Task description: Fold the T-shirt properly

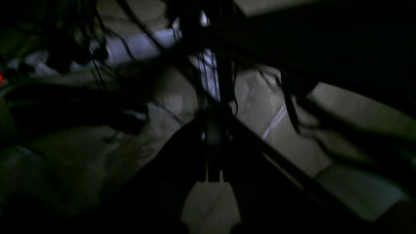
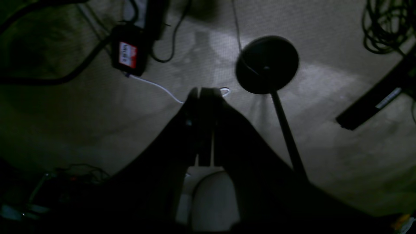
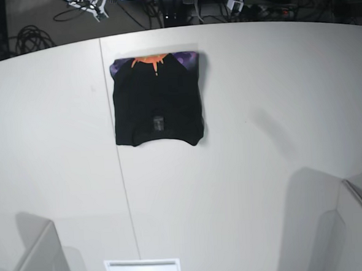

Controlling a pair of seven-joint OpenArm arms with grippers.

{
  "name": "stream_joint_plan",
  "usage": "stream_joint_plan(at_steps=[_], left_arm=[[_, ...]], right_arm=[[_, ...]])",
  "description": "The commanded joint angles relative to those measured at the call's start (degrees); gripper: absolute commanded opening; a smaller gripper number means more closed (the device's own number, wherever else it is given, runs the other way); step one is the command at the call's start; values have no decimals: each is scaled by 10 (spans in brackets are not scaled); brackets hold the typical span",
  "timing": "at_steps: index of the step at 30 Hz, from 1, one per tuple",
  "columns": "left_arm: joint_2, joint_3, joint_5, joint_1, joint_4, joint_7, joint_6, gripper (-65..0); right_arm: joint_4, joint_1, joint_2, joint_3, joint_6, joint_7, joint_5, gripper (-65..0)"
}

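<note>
The black T-shirt (image 3: 158, 103) lies folded into a compact rectangle on the white table (image 3: 261, 137), left of centre and towards the far edge. An orange and purple print shows along its far edge, and a small neck label sits near its middle. Neither gripper appears in the base view. In the dim, blurred left wrist view, my left gripper (image 1: 214, 126) has its fingers together with nothing between them, and the shirt is out of that view. My right gripper (image 2: 205, 94) is likewise shut and empty, hanging over grey floor.
A seam (image 3: 124, 194) runs down the table. Pale panels stand at the near left corner (image 3: 32, 261) and near right corner (image 3: 358, 223). A round black stand base (image 2: 267, 64), a power brick (image 2: 128, 52) and cables lie on the floor below the right gripper.
</note>
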Motion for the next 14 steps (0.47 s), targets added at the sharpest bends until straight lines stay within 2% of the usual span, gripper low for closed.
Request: stream_joint_plan(at_steps=[1, 6, 8, 14], left_arm=[[5, 1, 3, 4, -2, -3, -4, -650], [10, -2, 2, 4, -3, -3, -3, -650], [9, -4, 1, 4, -3, -3, -3, -650], [1, 0, 1, 4, -3, -3, -3, -650]], right_arm=[[1, 0, 2, 1, -14, 4, 2, -650], [0, 0, 0, 2, -66, 4, 2, -650], [0, 0, 0, 2, -77, 4, 2, -650], [1, 0, 0, 2, -81, 4, 2, -650]])
